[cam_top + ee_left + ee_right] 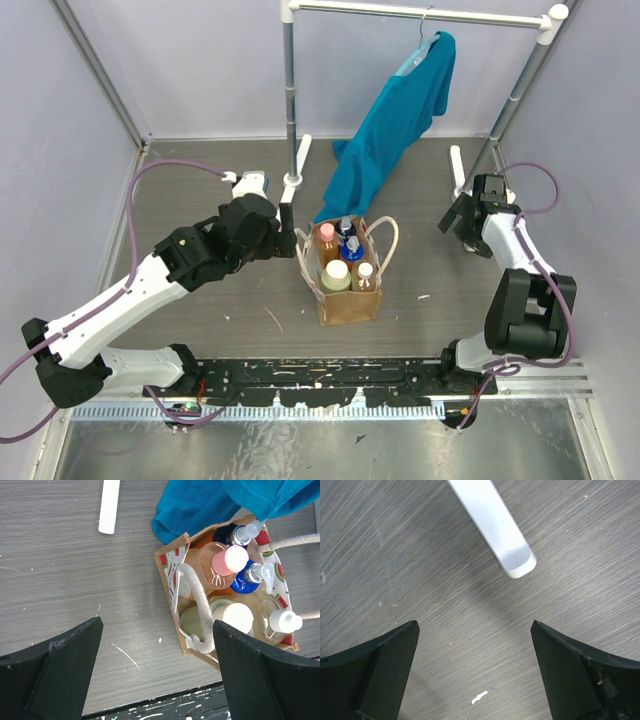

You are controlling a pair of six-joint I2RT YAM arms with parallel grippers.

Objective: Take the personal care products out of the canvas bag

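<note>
Top external: left gripper (157, 624) spread wide, empty, just left of canvas bag (350, 300); bag upright at centre, personal care products (337, 274) inside, teal garment (395, 120) hanging behind it; right gripper (475, 626) also wide, empty, well right of bag, near white rack foot (457, 168)

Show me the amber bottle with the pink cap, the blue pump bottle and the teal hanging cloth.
Amber bottle with pink cap (230, 560): left wrist view, on its cap.
Blue pump bottle (243, 583): left wrist view, on its blue shoulder.
Teal hanging cloth (395, 125): top external view, on its middle.
</note>
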